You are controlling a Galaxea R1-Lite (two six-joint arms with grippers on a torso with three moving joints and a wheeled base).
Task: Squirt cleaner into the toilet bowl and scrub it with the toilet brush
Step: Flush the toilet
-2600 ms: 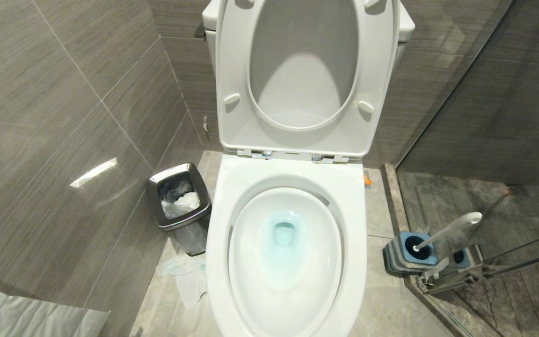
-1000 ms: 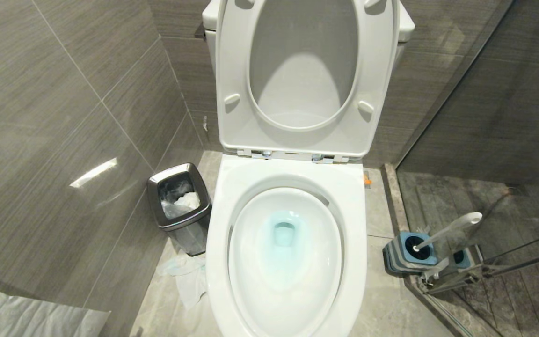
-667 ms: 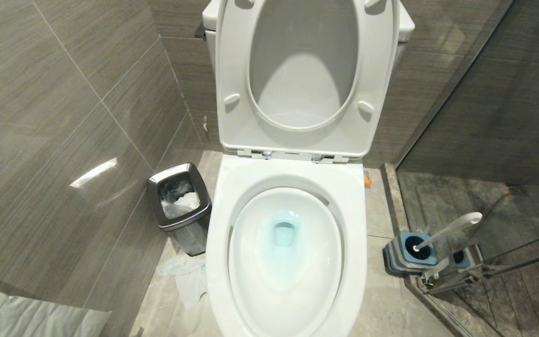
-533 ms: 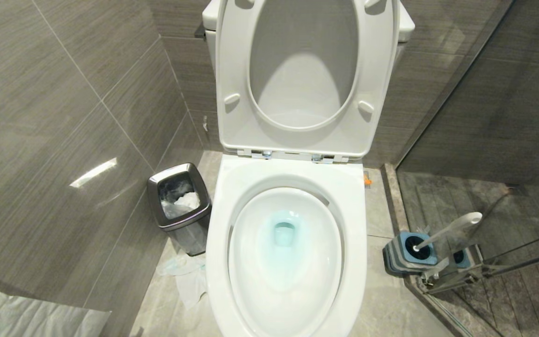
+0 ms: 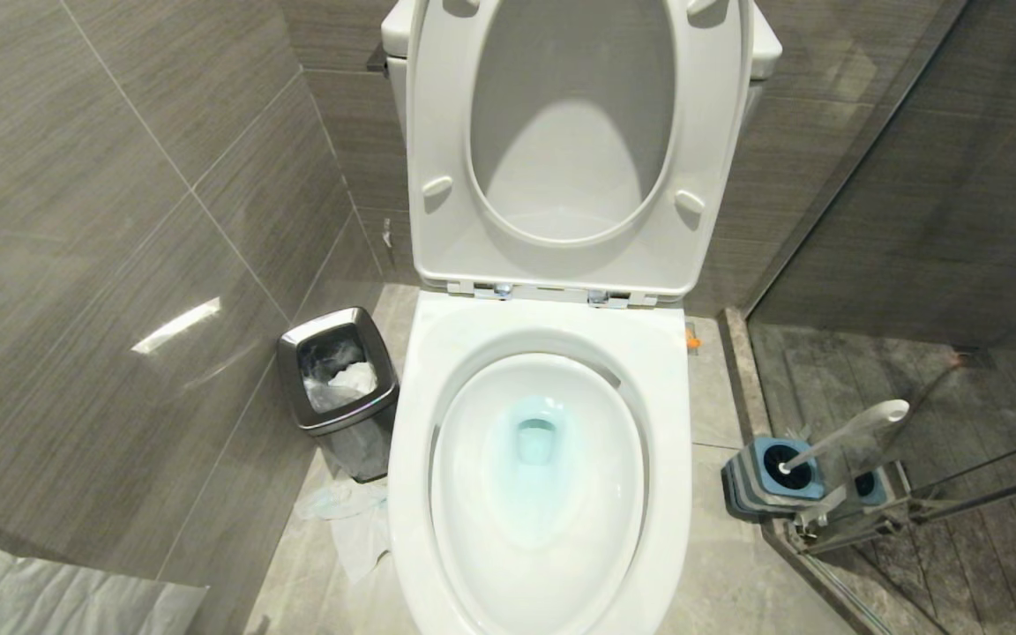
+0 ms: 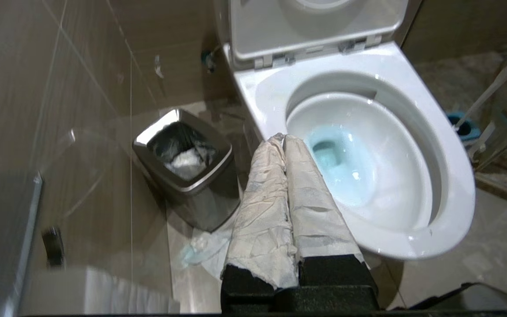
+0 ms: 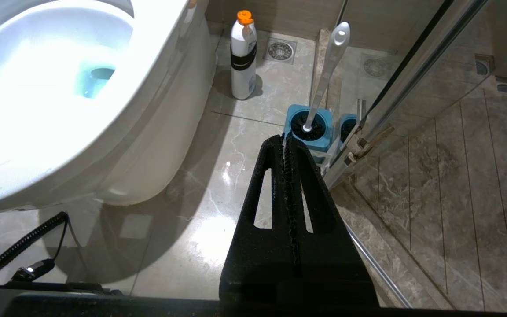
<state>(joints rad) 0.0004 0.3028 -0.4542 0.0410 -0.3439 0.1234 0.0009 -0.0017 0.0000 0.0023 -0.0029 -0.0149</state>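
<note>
While our left gripper (image 6: 283, 137) and right gripper (image 7: 285, 138) are both closed and empty, teal cleaner (image 5: 533, 450) pools in the bowl (image 5: 540, 353); the brush (image 5: 843, 434) stands in its holder (image 5: 759, 481) beside it.

Toilet bowl (image 5: 543, 370) centred, lid raised behind it.
Waste bin (image 5: 338, 388) on its left; toilet brush (image 5: 843, 437) in holder (image 5: 768, 481) on its right.

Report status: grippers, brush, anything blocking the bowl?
Left gripper shut, empty, away from bowl rim. Right gripper shut, empty, pointing towards brush, which sits in holder. Blue water in bowl; nothing blocking.
</note>
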